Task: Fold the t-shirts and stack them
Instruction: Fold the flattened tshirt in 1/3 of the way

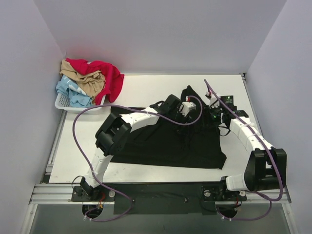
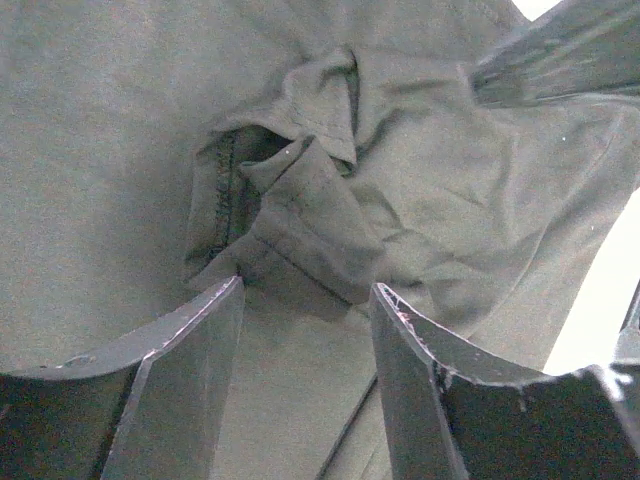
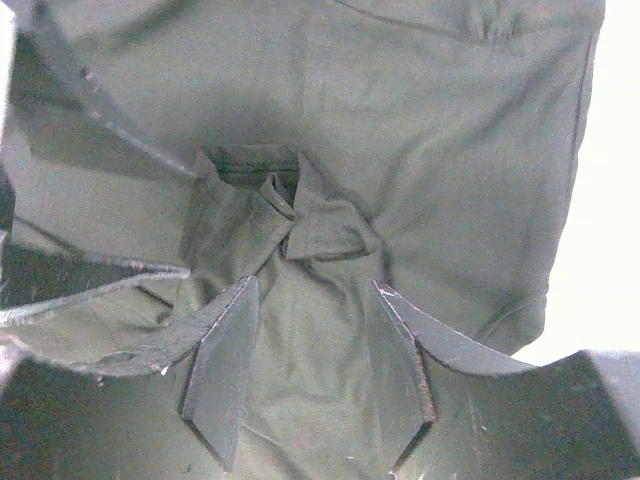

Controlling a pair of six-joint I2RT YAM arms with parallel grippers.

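Note:
A large black t-shirt (image 1: pixel 170 144) lies spread on the table in the top view, its top part bunched up near both grippers. My left gripper (image 1: pixel 187 108) is open above the shirt; in its wrist view (image 2: pixel 308 285) a crumpled fold (image 2: pixel 310 215) lies just beyond the fingertips. My right gripper (image 1: pixel 214 105) is open too; in its wrist view (image 3: pixel 315 285) the same crumpled fold (image 3: pixel 300 215) sits just ahead of the tips. Red (image 1: pixel 105 73), tan (image 1: pixel 90 80) and pale blue (image 1: pixel 70 92) t-shirts are heaped at the back left.
A white lattice basket (image 1: pixel 62 103) holds the heap of shirts at the table's back left corner. Purple cables (image 1: pixel 97 112) loop from both arms. White walls close the table on three sides.

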